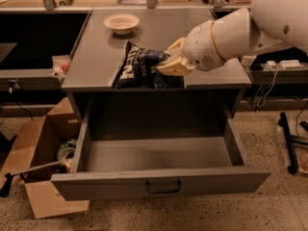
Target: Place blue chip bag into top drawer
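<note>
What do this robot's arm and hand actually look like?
The arm is thick, smooth and glossy white, built of rounded shells, with a thin seam ringing the bulbous wrist. No cables or sleeves show on it. The hand is cream-yellow, blockier and more angular; it sits at the front edge of the cabinet top, against the blue chip bag.
</note>
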{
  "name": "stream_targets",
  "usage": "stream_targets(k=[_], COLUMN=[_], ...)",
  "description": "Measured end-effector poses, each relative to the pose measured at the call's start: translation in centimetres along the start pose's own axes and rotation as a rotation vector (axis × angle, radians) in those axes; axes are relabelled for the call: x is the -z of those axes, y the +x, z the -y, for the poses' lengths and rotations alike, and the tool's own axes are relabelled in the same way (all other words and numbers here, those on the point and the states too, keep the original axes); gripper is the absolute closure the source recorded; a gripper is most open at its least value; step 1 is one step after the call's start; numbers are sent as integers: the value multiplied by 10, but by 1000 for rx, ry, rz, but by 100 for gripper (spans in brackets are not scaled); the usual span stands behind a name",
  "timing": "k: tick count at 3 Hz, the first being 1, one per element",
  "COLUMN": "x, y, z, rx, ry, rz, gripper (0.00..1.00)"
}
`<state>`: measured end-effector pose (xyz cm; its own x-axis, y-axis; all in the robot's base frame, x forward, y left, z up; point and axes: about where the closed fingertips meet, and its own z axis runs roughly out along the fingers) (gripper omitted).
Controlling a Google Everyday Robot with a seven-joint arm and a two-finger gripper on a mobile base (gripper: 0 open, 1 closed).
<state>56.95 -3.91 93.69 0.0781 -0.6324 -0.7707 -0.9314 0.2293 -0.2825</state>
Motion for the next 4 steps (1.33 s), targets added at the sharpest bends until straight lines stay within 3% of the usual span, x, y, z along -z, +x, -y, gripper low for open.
stream_targets(k=[1, 2, 3, 4], x=[-12, -12, -23, -37], y=[30, 30, 55, 104], z=[-48, -48, -58, -83], rx=[-63, -64, -141, -309], ry=[-83, -83, -102, -121], rz=[-61, -61, -77, -92], gripper=[100, 100, 100, 100])
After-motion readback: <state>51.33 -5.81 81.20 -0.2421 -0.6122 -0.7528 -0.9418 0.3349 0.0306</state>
